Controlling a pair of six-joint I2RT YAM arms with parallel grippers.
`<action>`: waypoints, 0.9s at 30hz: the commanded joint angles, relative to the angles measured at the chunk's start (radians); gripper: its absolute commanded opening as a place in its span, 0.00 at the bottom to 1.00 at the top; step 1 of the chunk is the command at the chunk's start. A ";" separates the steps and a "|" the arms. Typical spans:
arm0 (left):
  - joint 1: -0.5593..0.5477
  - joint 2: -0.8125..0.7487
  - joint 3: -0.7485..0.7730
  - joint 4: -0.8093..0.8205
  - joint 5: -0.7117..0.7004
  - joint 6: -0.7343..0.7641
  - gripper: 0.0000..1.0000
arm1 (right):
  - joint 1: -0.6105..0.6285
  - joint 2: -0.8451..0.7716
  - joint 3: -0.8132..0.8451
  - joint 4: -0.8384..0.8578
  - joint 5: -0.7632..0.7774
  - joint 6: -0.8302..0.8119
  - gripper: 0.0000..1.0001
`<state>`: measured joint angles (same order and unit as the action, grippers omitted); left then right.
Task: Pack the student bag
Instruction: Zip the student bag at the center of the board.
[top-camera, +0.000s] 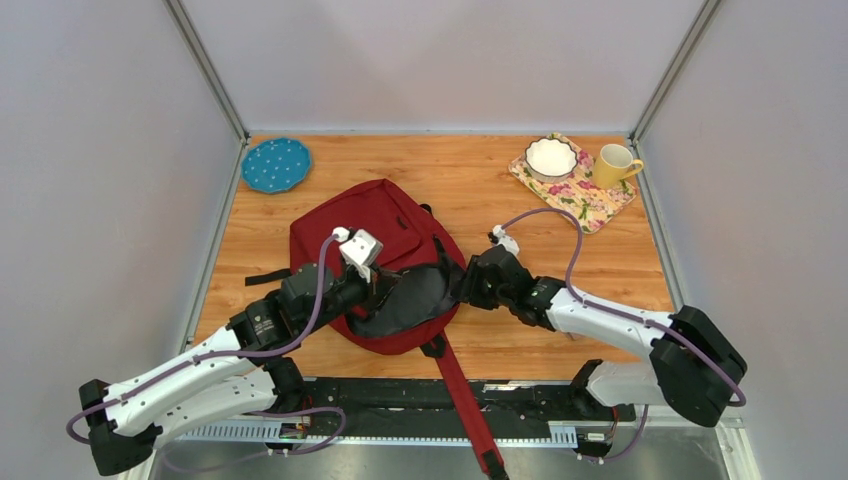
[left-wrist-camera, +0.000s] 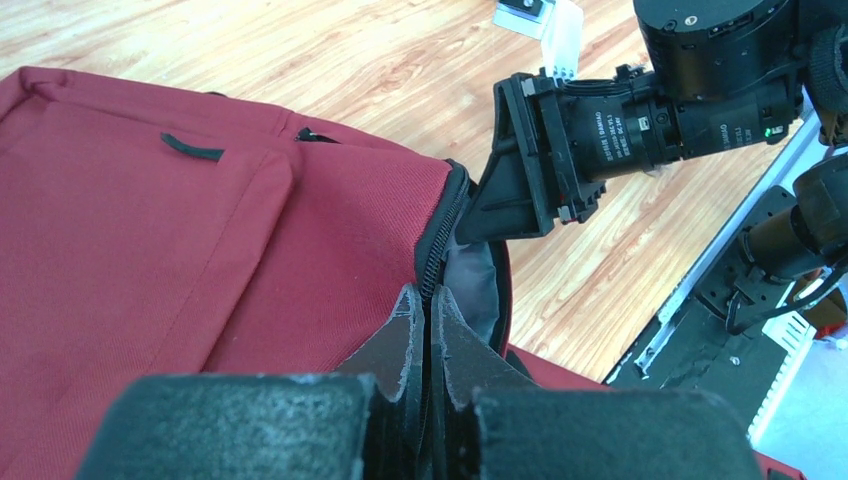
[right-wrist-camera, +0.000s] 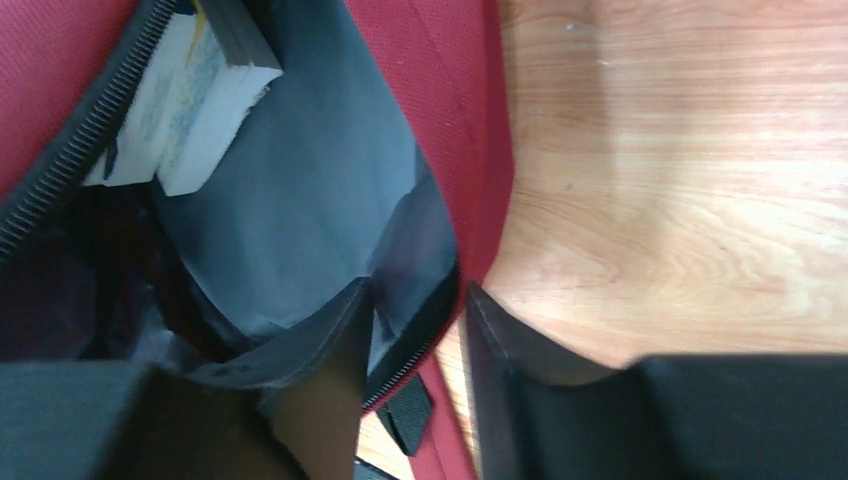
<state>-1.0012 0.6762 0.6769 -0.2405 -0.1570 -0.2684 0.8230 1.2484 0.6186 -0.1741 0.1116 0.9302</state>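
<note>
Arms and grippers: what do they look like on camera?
The left arm and right arm have white shell links with black joints; a purple cable loops along each. The fingers are matte black wedges. The right wrist housing bears white lettering and a green light.

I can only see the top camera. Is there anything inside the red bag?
Observer: Yes. The right wrist camera shows a book with white page edges inside the bag, next to the zipper.
Operator: What is the left claw doing?
Observer: The left claw is shut on the bag's zipper edge.
Operator: And the right one?
Observer: The right claw straddles the rim of the opening, half inside and half outside. I cannot tell if it is pinching.
</note>
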 joint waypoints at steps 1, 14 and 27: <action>-0.005 -0.004 -0.023 0.067 0.019 -0.022 0.00 | -0.004 0.029 0.020 0.084 -0.058 0.016 0.23; -0.004 0.115 -0.226 0.360 0.141 -0.152 0.00 | -0.004 -0.181 0.017 -0.116 0.053 -0.028 0.00; -0.004 -0.088 -0.165 0.062 -0.071 -0.143 0.71 | -0.042 -0.155 0.073 -0.188 0.172 -0.136 0.00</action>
<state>-1.0019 0.7128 0.4507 -0.0391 -0.0349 -0.4210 0.8112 1.0874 0.6312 -0.3264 0.1989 0.8700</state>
